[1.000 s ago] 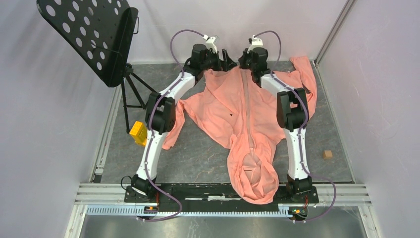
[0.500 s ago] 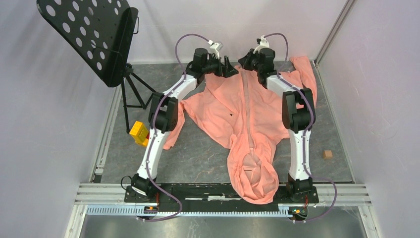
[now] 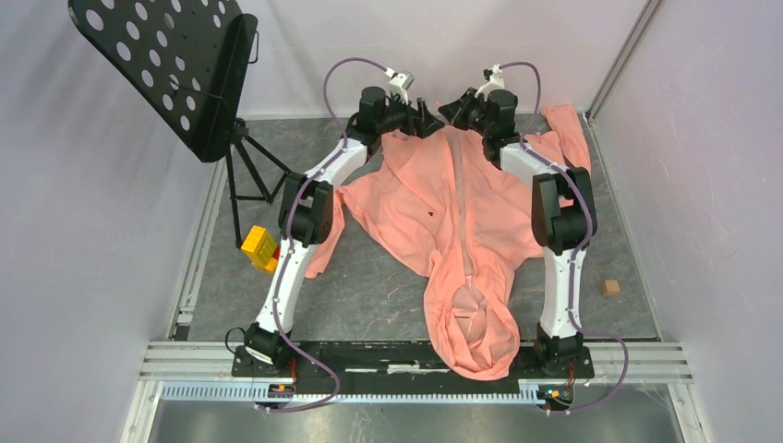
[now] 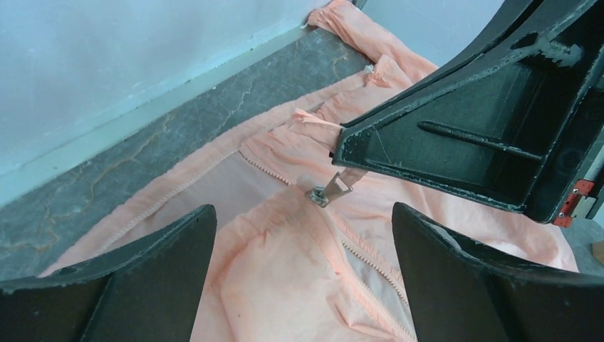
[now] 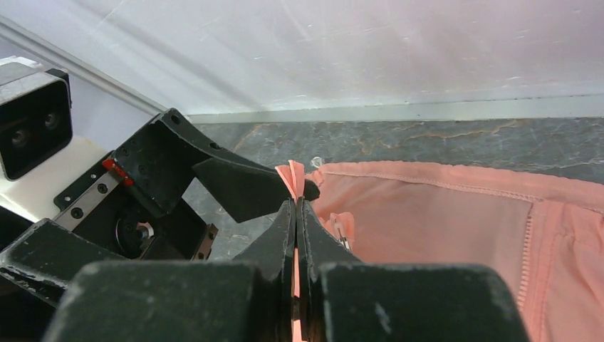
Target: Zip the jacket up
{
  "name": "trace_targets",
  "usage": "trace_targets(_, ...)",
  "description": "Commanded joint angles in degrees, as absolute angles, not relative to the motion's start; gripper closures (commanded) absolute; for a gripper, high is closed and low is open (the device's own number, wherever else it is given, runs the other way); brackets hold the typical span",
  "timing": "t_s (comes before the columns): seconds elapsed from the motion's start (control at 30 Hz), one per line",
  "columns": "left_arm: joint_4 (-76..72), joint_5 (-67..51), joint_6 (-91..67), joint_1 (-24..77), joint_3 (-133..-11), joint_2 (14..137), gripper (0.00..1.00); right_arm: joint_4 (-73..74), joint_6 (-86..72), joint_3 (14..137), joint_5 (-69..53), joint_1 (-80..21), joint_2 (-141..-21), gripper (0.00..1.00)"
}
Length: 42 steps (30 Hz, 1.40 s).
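Jacket [image 3: 452, 212], salmon-pink, lies spread flat on the table [image 3: 369, 286] between the two arms. Its hood [image 3: 475, 328] points toward the arm bases and its hem [image 3: 434, 134] sits at the far edge, near the back wall [image 3: 443, 46]. A paler zipper strip [image 3: 459, 185] runs down the middle from hem to hood, with a small dark mark [image 3: 430, 213] just left of it. One sleeve [image 3: 568, 138] trails to the far right corner; the other [image 3: 328, 240] lies folded beside the left arm's elbow.

The metal zipper pull [image 4: 329, 191] sits at the hem end of the zip, with the teeth parted on the hem side of it.

The right gripper [image 5: 295, 203] is closed, pinching the zipper pull's thin fabric tab between its fingertips. The left gripper [image 4: 303, 235] hangs over the same spot with its jaws spread wide, holding nothing; the pull shows between its fingers [image 4: 164, 242].

Both arms reach far forward, elbows bowed outward and raised. Their wrists turn inward so the two grippers face each other, close together over the hem.

A perforated black music stand [image 3: 171, 69] stands at the far left, with a yellow block [image 3: 258, 247] near its foot. A small wooden block [image 3: 609, 287] lies well apart on the right.
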<state>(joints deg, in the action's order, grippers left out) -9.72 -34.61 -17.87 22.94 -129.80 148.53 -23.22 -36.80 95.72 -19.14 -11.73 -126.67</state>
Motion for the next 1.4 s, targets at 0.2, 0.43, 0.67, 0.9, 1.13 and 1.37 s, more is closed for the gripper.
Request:
trace_targets(0.2,-22.35,-44.03,-19.36,22.07,-137.51,153.37,0.12,-31.47,-45.22,93.90,-22.34,-11.80,-123.16,1.00)
trace_targets(0.43,-20.72,-43.73,-18.41,22.01,-137.69,153.80,0.24,-33.47,-48.16,93.46,-23.38,-11.74,-123.34,1.00)
trace_targets(0.67,-23.68,-43.08,-19.98,22.04,-134.74,152.12,0.41,-33.49,-48.13,93.25,-23.38,-11.75,-123.17,1.00)
trace_targets(0.9,-25.25,-42.26,-20.25,22.06,-130.03,149.18,0.55,-33.13,-47.98,93.59,-23.24,-11.73,-123.41,1.00)
trace_targets(1.13,-29.04,-43.28,-23.30,21.95,-126.78,147.43,0.49,-33.13,-47.98,93.42,-23.24,-11.71,-123.20,1.00)
trace_targets(1.37,-34.42,-42.51,-26.69,21.92,-123.52,145.86,0.31,-33.25,-48.08,93.41,-23.23,-11.77,-123.14,1.00)
